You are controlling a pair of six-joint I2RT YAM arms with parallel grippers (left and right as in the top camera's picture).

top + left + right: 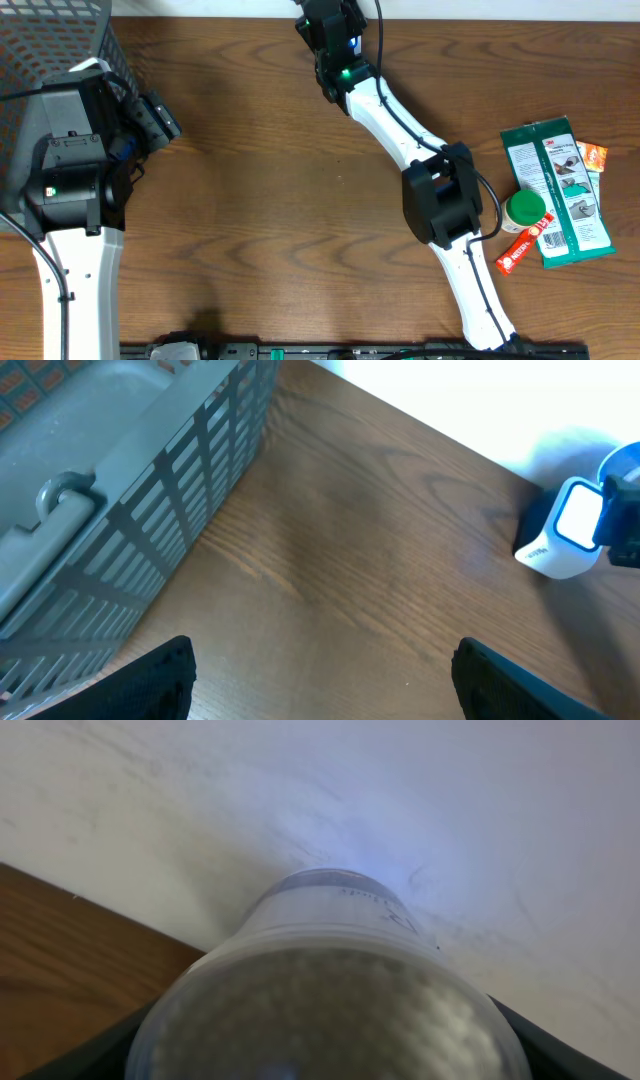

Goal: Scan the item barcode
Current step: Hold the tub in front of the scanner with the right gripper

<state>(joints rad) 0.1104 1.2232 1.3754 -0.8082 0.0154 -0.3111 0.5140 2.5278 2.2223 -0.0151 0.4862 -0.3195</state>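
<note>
My right gripper point(335, 25) hangs at the table's far edge, shut on a white and blue handheld scanner. The scanner fills the right wrist view, and a black finger shows on each side of it. Its far end points at a white wall and is lit bluish. In the left wrist view the scanner point(562, 540) shows as a white, glowing shape at the far right. Near the basket, my left gripper point(160, 120) stands open with only bare wood between its fingers point(150, 680).
A grey slatted basket point(60, 30) occupies the table's back left corner, close to my left arm. At the right lie a green package point(557, 190), a green-lidded jar point(524, 210), a red tube point(525, 248) and an orange packet point(593, 155).
</note>
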